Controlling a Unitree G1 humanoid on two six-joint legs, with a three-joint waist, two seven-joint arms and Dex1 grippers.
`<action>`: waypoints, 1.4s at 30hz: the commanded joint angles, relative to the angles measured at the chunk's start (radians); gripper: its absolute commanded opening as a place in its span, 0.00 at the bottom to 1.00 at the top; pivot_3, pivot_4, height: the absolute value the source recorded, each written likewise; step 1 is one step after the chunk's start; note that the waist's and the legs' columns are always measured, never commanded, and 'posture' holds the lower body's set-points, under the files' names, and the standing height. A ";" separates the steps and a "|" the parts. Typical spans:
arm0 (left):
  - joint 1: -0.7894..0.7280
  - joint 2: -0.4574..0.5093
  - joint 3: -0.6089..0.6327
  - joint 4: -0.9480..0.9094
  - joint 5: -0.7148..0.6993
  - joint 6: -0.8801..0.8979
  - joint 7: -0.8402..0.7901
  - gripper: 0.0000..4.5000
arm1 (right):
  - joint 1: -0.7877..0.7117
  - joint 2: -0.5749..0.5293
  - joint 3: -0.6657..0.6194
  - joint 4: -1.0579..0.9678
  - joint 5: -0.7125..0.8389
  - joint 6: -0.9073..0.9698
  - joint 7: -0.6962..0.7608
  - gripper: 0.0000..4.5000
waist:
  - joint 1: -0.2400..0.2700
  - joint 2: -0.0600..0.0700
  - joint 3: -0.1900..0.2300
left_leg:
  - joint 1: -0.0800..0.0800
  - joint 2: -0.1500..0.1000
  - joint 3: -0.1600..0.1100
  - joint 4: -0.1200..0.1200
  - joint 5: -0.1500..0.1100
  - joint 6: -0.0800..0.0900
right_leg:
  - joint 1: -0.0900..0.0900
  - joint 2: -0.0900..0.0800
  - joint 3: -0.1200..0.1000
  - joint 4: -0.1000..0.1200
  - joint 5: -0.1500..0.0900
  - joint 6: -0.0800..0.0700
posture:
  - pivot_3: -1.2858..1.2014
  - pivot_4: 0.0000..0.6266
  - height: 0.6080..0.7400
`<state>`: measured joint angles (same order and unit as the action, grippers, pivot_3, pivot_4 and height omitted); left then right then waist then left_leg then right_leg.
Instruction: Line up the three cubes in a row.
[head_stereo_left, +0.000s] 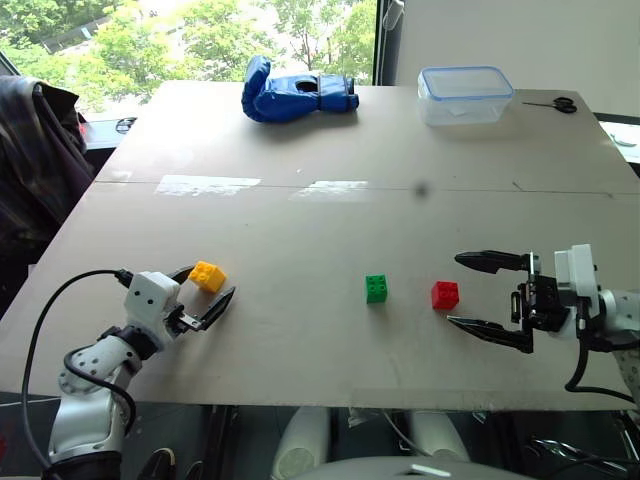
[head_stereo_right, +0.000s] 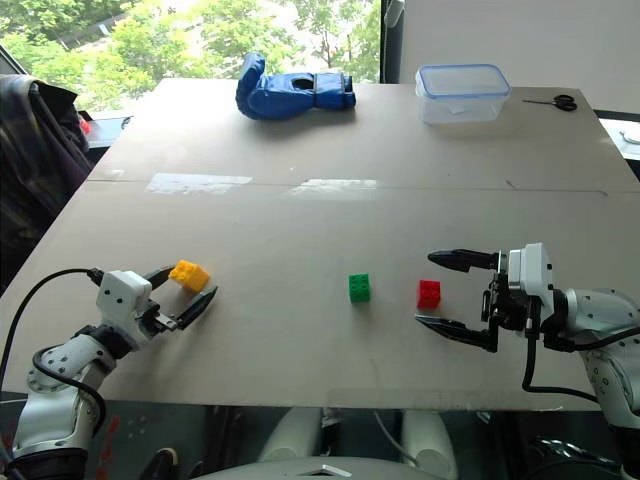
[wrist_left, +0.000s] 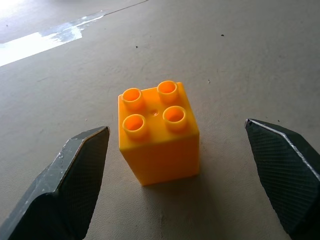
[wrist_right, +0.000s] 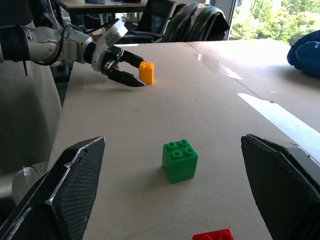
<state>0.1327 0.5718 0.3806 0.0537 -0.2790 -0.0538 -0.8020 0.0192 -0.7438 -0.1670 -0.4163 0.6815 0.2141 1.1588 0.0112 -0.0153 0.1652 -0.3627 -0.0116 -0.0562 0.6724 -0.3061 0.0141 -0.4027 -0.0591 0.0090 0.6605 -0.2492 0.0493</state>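
Around small yellow studded plastic block (head_stereo_left: 207, 275) at eight o'clock on worktop (head_stereo_left: 330, 180): left tool (head_stereo_left: 208, 291) spread wide, unclamped. Green block (head_stereo_left: 377, 288) and red block (head_stereo_left: 445, 294) paired centre-right, right tool (head_stereo_left: 490, 301) agape beside red. Off-centre closing could skid or tip yellow.

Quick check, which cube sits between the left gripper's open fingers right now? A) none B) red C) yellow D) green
C: the yellow cube stands on the table between the open fingers of the left gripper, not yet clamped; the green cube and red cube sit further right, near the right gripper.
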 joint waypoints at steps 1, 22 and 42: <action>-0.004 0.007 -0.003 -0.005 -0.006 -0.022 0.010 0.99 | -0.006 -0.005 -0.024 -0.033 0.025 0.001 0.005 1.00 | 0.000 0.000 0.000 | 0.000 0.000 0.000 0.000 0.000 0.000 | 0.000 0.000 0.000 0.000 0.000 0.000 | 0.52 0.24 1.00; -0.095 0.033 -0.060 0.058 -0.020 -0.041 -0.034 0.29 | 0.038 -0.014 -0.054 -0.054 0.048 0.003 0.019 1.00 | 0.002 0.000 0.000 | 0.000 0.000 0.000 0.000 0.000 0.000 | 0.000 0.000 -0.002 0.000 0.000 0.000 | 0.52 0.24 1.00; -0.727 0.034 -0.602 0.496 0.131 -0.325 -0.722 0.29 | 0.113 0.000 -0.091 -0.089 0.019 -0.008 -0.021 1.00 | -0.011 0.000 0.000 | -0.001 -0.003 0.000 0.000 0.000 0.000 | 0.000 0.005 -0.002 0.000 0.000 0.000 | 0.52 0.24 1.00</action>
<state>-0.5660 0.6144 -0.2108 0.5125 -0.1596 -0.3366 -1.5064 0.1301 -0.7471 -0.2371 -0.4626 0.6996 0.2240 1.1484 -0.0002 -0.0154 0.1656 -0.3635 -0.0142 -0.0564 0.6728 -0.3059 0.0144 -0.4026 -0.0536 0.0070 0.6608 -0.2492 0.0494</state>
